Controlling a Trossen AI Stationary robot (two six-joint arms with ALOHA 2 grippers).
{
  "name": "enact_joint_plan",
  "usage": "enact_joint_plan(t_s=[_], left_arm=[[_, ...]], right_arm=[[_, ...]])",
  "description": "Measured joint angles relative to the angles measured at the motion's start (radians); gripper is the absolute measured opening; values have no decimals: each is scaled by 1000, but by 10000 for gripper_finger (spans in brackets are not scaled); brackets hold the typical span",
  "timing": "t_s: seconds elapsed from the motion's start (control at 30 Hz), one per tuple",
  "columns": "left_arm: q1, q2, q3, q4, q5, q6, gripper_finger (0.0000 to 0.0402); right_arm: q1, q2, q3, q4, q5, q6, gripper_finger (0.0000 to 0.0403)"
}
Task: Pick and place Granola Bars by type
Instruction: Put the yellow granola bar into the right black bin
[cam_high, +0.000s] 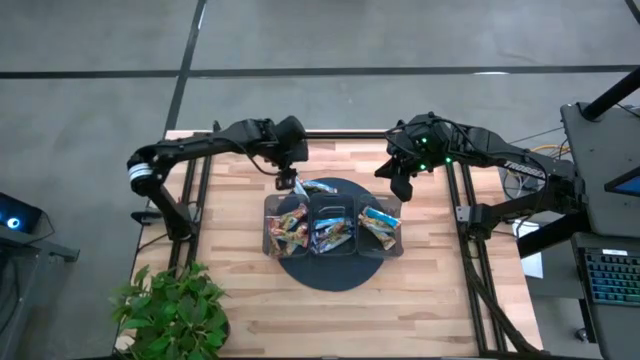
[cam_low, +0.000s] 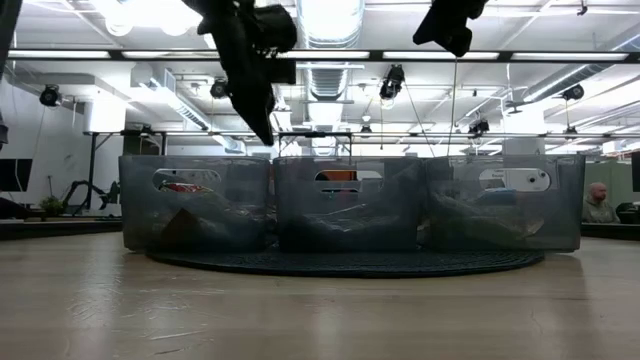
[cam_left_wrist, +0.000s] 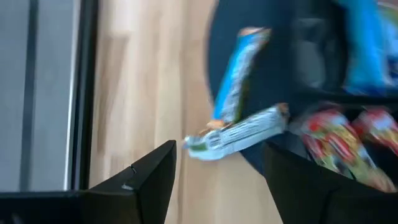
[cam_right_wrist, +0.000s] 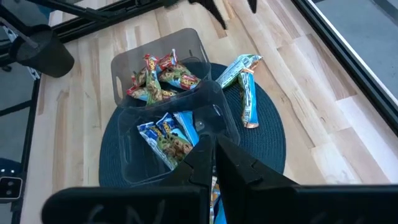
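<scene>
Two loose granola bars lie flat on the round dark mat behind the tray: a light blue one (cam_left_wrist: 239, 74) and a silvery one (cam_left_wrist: 242, 129), which show together in the high view (cam_high: 316, 187). My left gripper (cam_high: 287, 181) (cam_left_wrist: 219, 149) hangs open just above them, near the mat's far left rim, fingers pointing down. The dark three-compartment tray (cam_high: 332, 207) holds reddish-orange bars (cam_high: 290, 228) on the left, dark blue ones (cam_high: 330, 232) in the middle and light blue ones (cam_high: 380, 225) on the right. My right gripper (cam_high: 402, 187) (cam_right_wrist: 214, 154) is shut and empty, raised above the tray's far right corner.
The tray stands on a round dark mat (cam_high: 330, 272) in the middle of the wooden table. A potted plant (cam_high: 175, 310) fills the near left corner. Black frame rails (cam_high: 190, 215) run along both table sides. A person (cam_low: 597, 200) sits far behind the table.
</scene>
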Motion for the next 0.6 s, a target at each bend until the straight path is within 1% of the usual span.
enact_joint_plan(t_s=[0.1, 0.17, 0.3, 0.47, 0.6], left_arm=[[4, 28, 0, 0, -72, -184, 218], [6, 38, -1, 1, -101, -314, 218], [12, 62, -1, 21, -121, -613, 218], [30, 89, -1, 34, -118, -1036, 217], [33, 113, -1, 38, -111, -1195, 217]], right_arm=[[0, 0, 0, 0, 0, 0, 11], [0, 0, 0, 0, 0, -1, 11], [0, 1, 0, 0, 0, -2, 11], [0, 1, 0, 0, 0, -4, 11], [0, 1, 0, 0, 0, -5, 11]])
